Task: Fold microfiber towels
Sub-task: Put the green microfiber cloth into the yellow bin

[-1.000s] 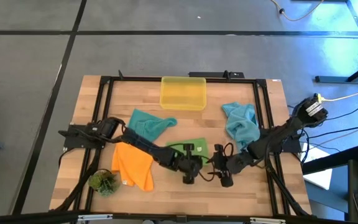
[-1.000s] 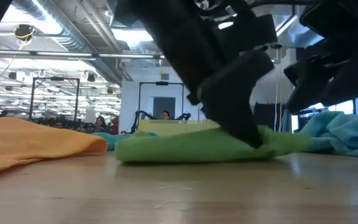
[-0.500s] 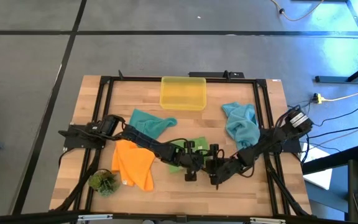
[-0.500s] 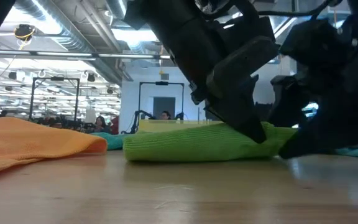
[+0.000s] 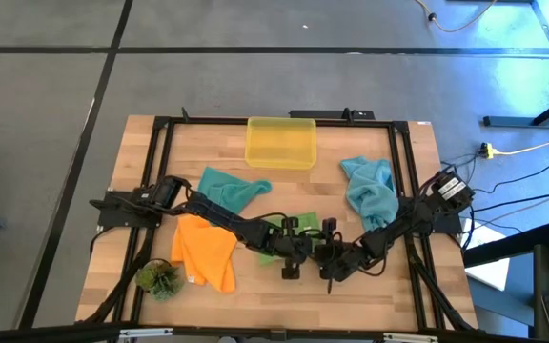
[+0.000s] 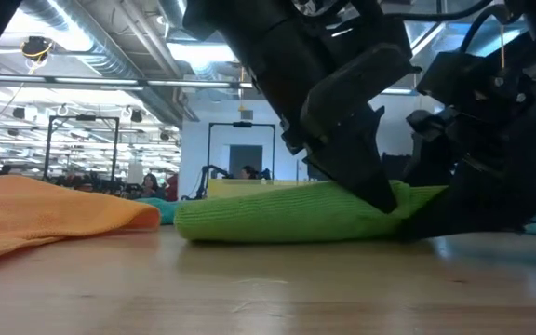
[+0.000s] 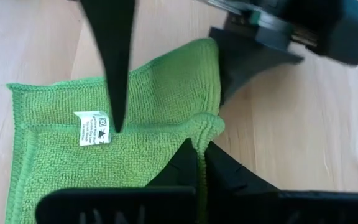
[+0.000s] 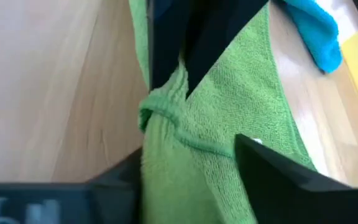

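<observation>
While pinching a bunched bit of hem on the green towel point(image 5: 300, 225), left gripper point(image 5: 292, 263) pressed together, low over the middle of the table point(image 5: 389, 286), a little toward the front edge. Right gripper point(image 5: 333, 268) just beside it on the right-edge side, fingers spread and straddling the same raised hem without yet closing on it. Judged step: taking a two-point hold on one edge of the green towel, ahead of the first fold. Next move likely calls for closing the right fingers on the hem a little apart from the left pinch, then lifting both together and carrying that edge over the cloth to the opposite edge, keeping it taut. Green towel otherwise flat on the wood, white label up, near the front edge at mid-table, between the orange towel point(image 5: 206, 252) toward the left edge and a teal towel point(image 5: 370, 189) toward the right. Roughly square as far as visible, so no clear long axis; pinched hem faces the front-right corner.
</observation>
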Controlling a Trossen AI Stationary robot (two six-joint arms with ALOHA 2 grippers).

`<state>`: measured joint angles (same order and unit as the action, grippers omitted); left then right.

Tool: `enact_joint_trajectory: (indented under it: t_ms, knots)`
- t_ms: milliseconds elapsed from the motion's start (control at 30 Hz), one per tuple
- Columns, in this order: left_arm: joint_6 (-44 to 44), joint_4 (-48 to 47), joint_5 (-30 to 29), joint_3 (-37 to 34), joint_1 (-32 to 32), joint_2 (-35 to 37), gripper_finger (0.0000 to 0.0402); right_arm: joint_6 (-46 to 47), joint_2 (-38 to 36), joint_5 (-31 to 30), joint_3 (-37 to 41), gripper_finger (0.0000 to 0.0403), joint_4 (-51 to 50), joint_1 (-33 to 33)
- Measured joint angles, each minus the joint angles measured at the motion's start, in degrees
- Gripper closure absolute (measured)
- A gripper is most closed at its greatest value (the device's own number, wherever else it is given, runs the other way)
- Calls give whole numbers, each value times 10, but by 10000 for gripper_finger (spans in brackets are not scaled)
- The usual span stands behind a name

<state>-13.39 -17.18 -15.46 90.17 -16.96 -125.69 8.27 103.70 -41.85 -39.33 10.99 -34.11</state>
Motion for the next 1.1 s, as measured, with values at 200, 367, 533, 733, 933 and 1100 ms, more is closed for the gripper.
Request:
enact_joint_trajectory:
  t_ms: [200, 367, 533, 733, 933, 1100]
  knots:
    - [4, 0, 0, 0, -1, 0, 402, 1, 0, 25, 0, 363, 2, -2]
    - [5, 0, 2, 0, -1, 0, 402, 5, 0, 36, 0, 389, 4, -2]
    - [5, -1, 2, 0, -1, 0, 401, 5, 0, 38, 0, 394, 9, -2]
    - [5, -2, 2, 0, -1, 0, 401, 7, 0, 45, 0, 298, 9, -2]
    - [5, -2, 2, 0, -1, 0, 401, 26, 0, 23, 0, 162, 14, -2]
    - [5, -2, 2, 0, -1, 0, 401, 48, -1, -4, 0, 101, 18, -2]
